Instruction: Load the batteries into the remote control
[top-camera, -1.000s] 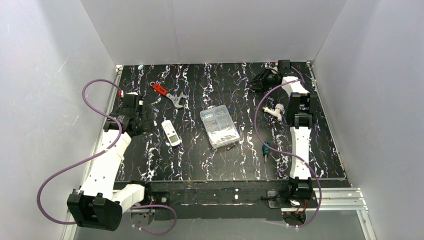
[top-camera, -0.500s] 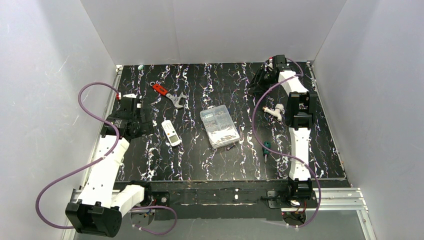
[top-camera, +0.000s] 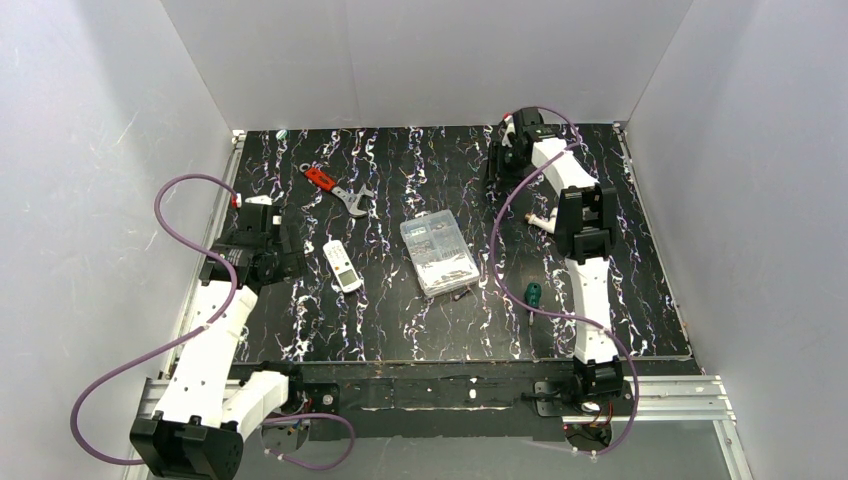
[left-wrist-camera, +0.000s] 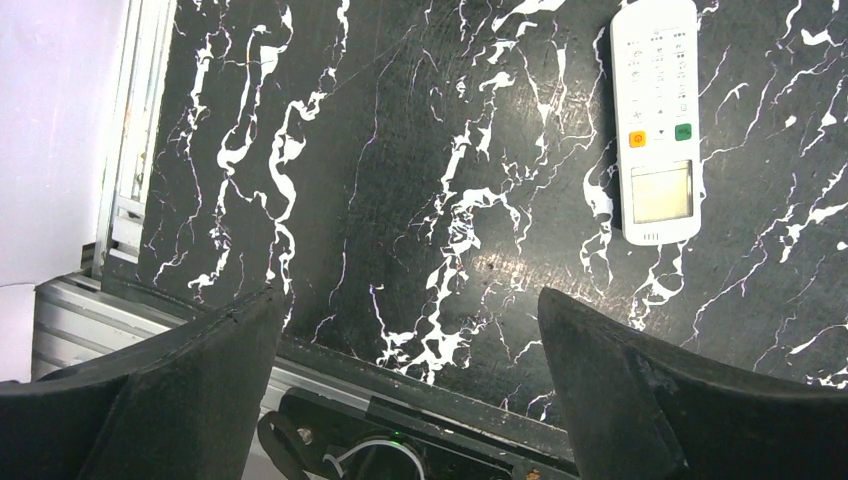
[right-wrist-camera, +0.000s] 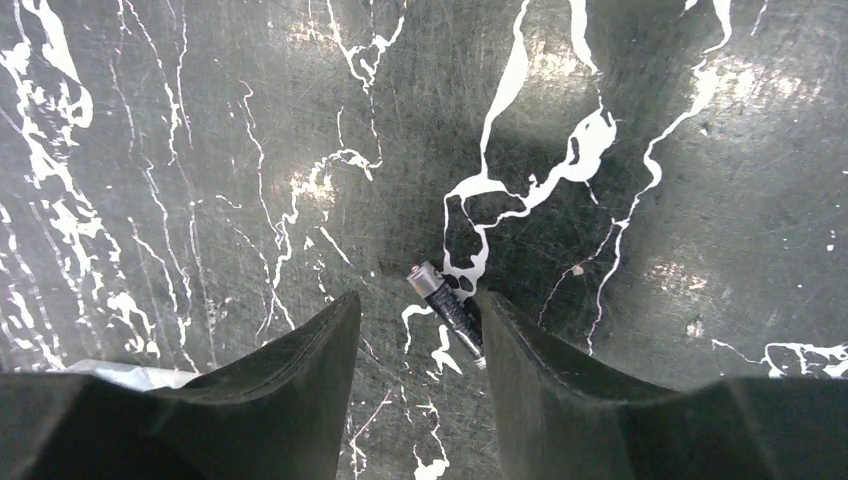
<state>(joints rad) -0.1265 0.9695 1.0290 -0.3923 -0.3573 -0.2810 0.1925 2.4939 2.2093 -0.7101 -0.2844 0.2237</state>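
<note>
The white remote control (top-camera: 343, 265) lies face up on the black marbled table, left of centre; in the left wrist view it (left-wrist-camera: 657, 120) sits at the upper right with its display and orange button showing. My left gripper (top-camera: 262, 250) hovers open and empty to the left of it, with fingers (left-wrist-camera: 640, 400) wide apart. My right gripper (top-camera: 499, 162) is at the back of the table, open, with its jaws (right-wrist-camera: 418, 305) straddling a small dark battery (right-wrist-camera: 448, 305) that lies on the table beside the right finger. The battery is hidden in the top view.
A clear compartment box (top-camera: 438, 255) stands mid-table. A red-handled wrench (top-camera: 338, 190) lies at the back left. A small white part (top-camera: 543, 220) and a green screwdriver (top-camera: 532, 293) lie near the right arm. White walls enclose the table.
My right gripper has swung left along the back edge from the back right corner. My left gripper has shifted slightly left and nearer.
</note>
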